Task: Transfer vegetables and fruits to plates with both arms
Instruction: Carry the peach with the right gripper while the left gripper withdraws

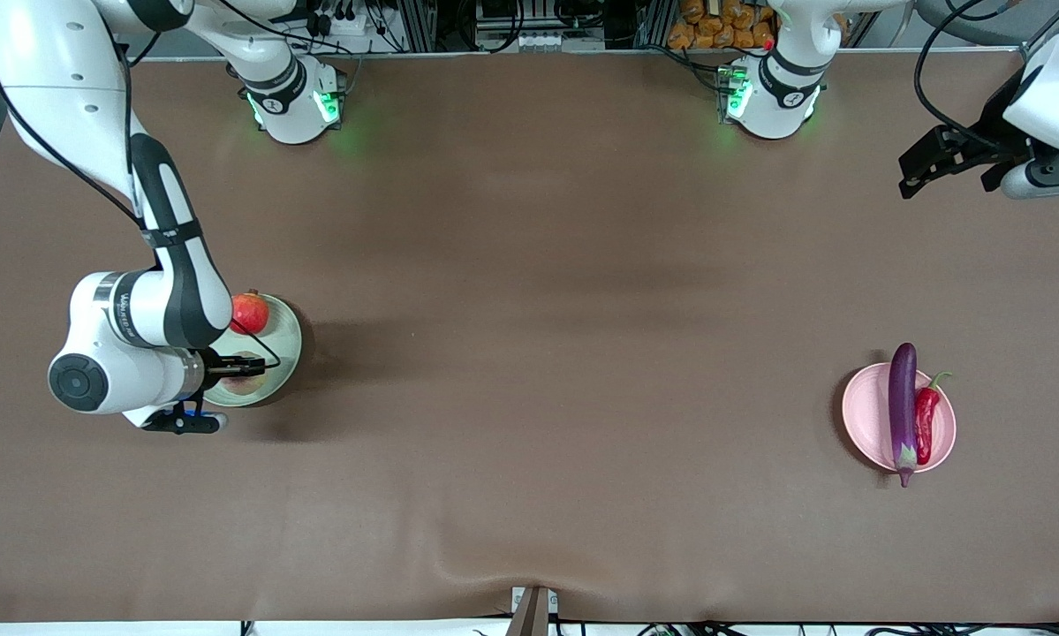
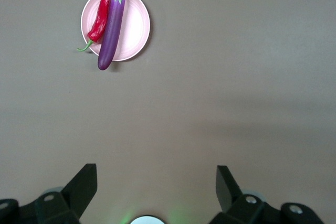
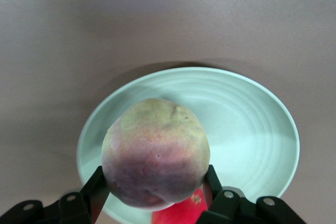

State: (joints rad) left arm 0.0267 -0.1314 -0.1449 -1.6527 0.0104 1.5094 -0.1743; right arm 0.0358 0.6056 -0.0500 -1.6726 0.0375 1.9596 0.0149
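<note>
My right gripper (image 3: 155,178) is shut on the round tan-green fruit with a pink blush (image 3: 156,153) and holds it over the pale green plate (image 3: 247,124). In the front view the right gripper (image 1: 239,362) sits above the green plate (image 1: 288,340), and the fruit (image 1: 246,361) is mostly hidden by the arm. The red pomegranate (image 1: 249,312) rests on that plate's rim area toward the robots and also shows as the pomegranate (image 3: 181,211) in the right wrist view. The purple eggplant (image 1: 902,406) and red chili (image 1: 926,422) lie side by side on the pink plate (image 1: 866,415). My left gripper (image 1: 951,177) waits open and empty, high up.
The brown table cloth has a raised fold (image 1: 529,565) near the front edge. The left wrist view shows the left gripper (image 2: 156,182) over bare cloth, with the pink plate (image 2: 135,24), eggplant (image 2: 112,27) and chili (image 2: 100,22) some way off.
</note>
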